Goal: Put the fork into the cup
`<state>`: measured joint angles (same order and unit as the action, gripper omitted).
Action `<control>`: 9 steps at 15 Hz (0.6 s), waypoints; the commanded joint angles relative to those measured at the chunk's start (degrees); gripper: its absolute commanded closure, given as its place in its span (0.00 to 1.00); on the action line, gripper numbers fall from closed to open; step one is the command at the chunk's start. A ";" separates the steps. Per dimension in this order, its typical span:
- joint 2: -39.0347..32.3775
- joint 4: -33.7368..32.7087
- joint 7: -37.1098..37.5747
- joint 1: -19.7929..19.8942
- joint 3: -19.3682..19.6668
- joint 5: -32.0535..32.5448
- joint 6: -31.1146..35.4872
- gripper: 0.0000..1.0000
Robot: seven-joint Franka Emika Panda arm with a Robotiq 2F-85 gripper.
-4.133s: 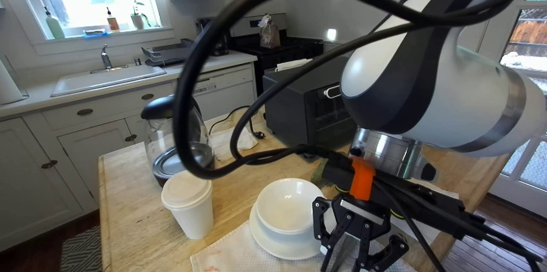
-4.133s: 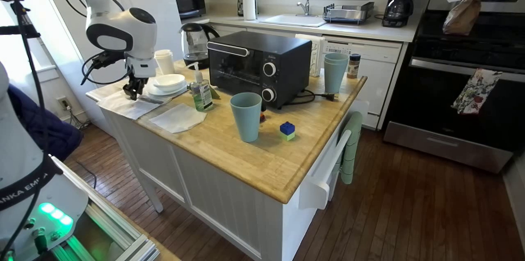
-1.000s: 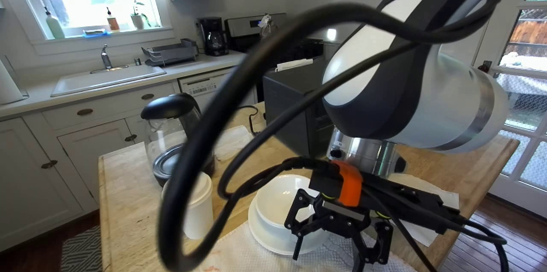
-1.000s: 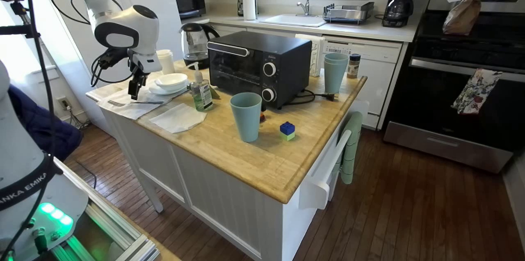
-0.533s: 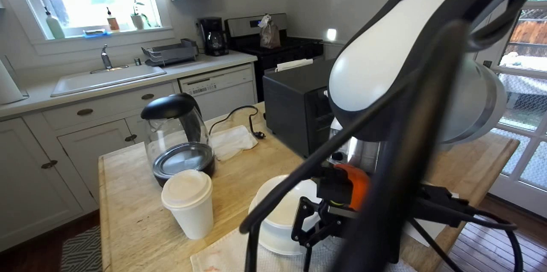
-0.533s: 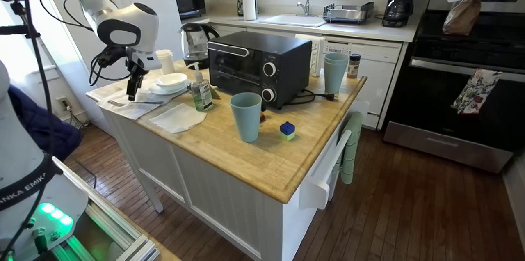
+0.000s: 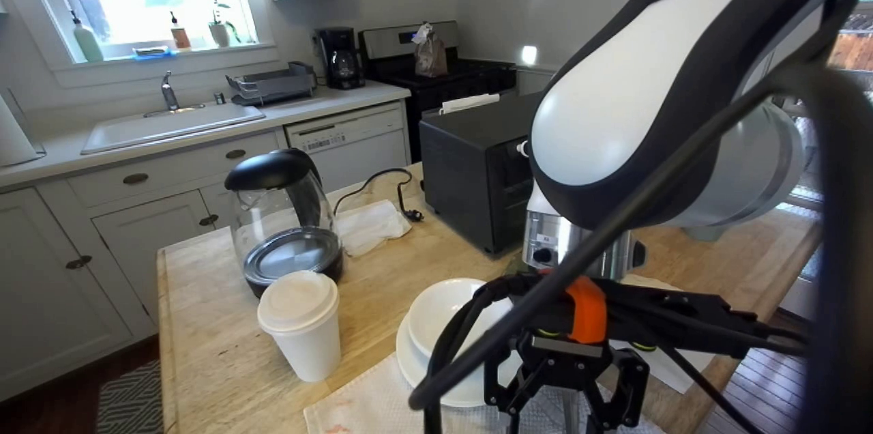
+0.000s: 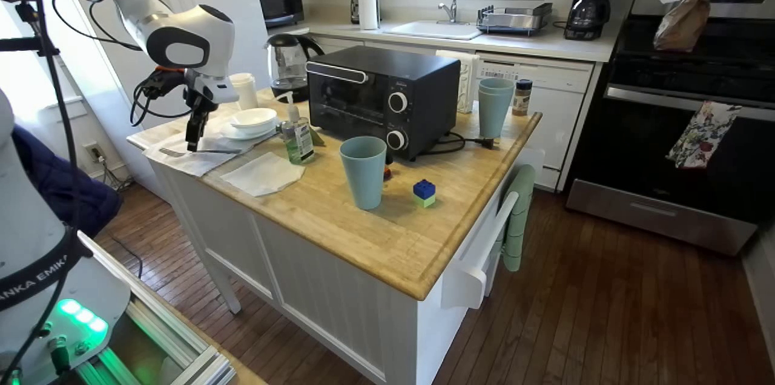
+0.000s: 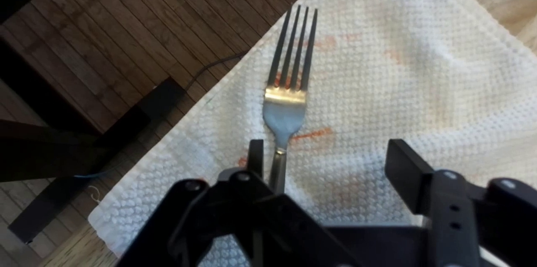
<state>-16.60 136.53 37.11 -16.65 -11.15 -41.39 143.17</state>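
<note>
Wrist view: the claw [image 9: 325,155] stands with its 2 fingers [image 9: 255,158] spread, a broad gap between them. The fork [image 9: 285,116], grey metal with 4 tines, lies on a white towel [image 9: 377,82] that carries reddish marks. Its tines point away from the claw; its handle runs back into the gap, just beside 1 finger and well apart from the opposite finger. Whether handle and finger touch could not be determined. The handle's end is hidden by the claw at this angle.

In an exterior view the teal cup [image 8: 363,173] stands upright on the kitchen island [image 8: 393,240], well apart from the claw, past a white napkin [image 8: 264,174] and a soap bottle [image 8: 298,146]. A blue and light green toy block [image 8: 424,193] sits near the cup, on the side away from the claw. Farther from the claw, past a black toaster oven [image 8: 381,97], stands a teal tumbler [image 8: 494,112].

Both exterior views record a white bowl [image 7: 436,311] resting on a white plate [image 7: 412,369], near the claw. Past that pair, a lidded white paper cup [image 7: 303,331] and a glass kettle [image 7: 286,256] stand near each other, farther from the claw. Black cables [image 7: 846,250] cross partly in front of the bowl in an exterior view.
</note>
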 commanded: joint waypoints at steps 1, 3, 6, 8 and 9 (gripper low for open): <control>0.48 0.12 2.86 -0.01 0.56 3.13 -2.02 0.18; 0.38 0.04 3.43 0.05 0.54 3.90 -2.53 0.14; 0.19 0.00 3.93 0.15 0.50 4.49 -3.21 0.23; -0.01 0.02 4.02 0.19 0.52 4.53 -3.46 0.39; -0.10 0.04 4.04 0.22 0.53 4.51 -3.52 0.47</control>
<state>-16.87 136.53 39.10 -16.62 -10.99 -39.01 140.99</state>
